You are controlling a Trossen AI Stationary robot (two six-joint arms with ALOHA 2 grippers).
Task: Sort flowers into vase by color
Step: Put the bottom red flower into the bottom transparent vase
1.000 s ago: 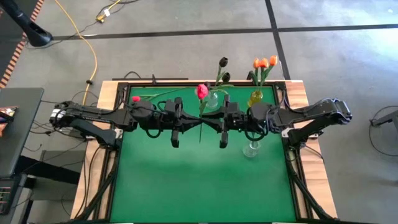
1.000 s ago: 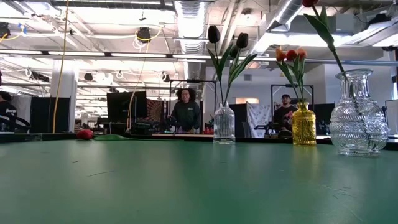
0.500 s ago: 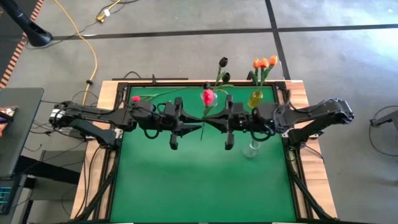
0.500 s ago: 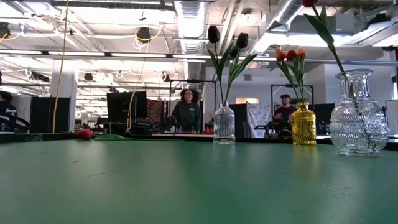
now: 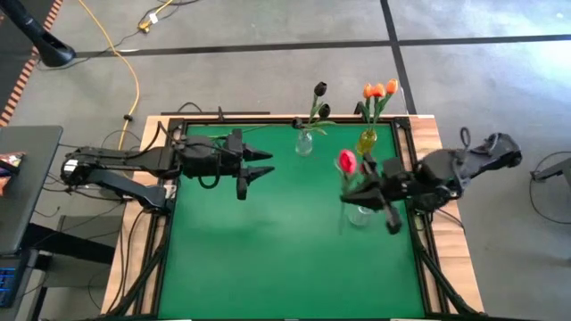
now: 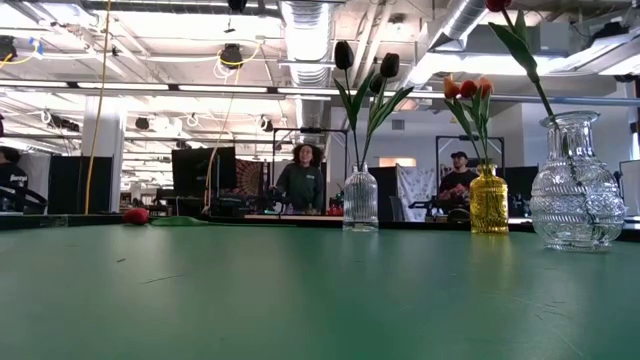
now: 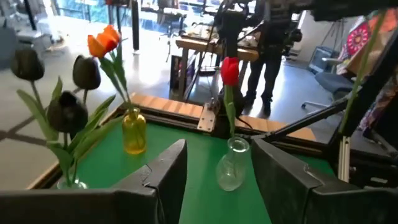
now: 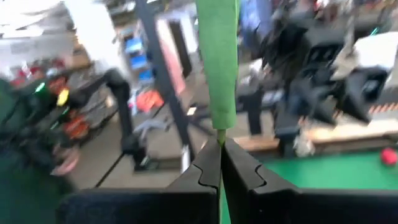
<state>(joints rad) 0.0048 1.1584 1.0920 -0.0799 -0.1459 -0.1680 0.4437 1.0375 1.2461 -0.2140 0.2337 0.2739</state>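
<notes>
Open-plan lab: ceiling ducts (image 6: 308, 35), monitors (image 6: 195, 170), workbenches (image 7: 214, 48).

- We see a grey concrete floor (image 5: 268, 71) around the table, crossed by dark tape lines (image 5: 393, 40).
- We spot a yellow cable (image 5: 120, 58) snaking over that floor.
- Across the room we find a white ceiling with a broad silver duct (image 6: 305, 30) and exposed pipes.
- Two people (image 6: 300, 180) stand far back among dark monitors (image 6: 200, 170) and desks.
- Daylight washes in through windows (image 7: 81, 9) beyond a wooden workbench (image 7: 205, 46).
</notes>
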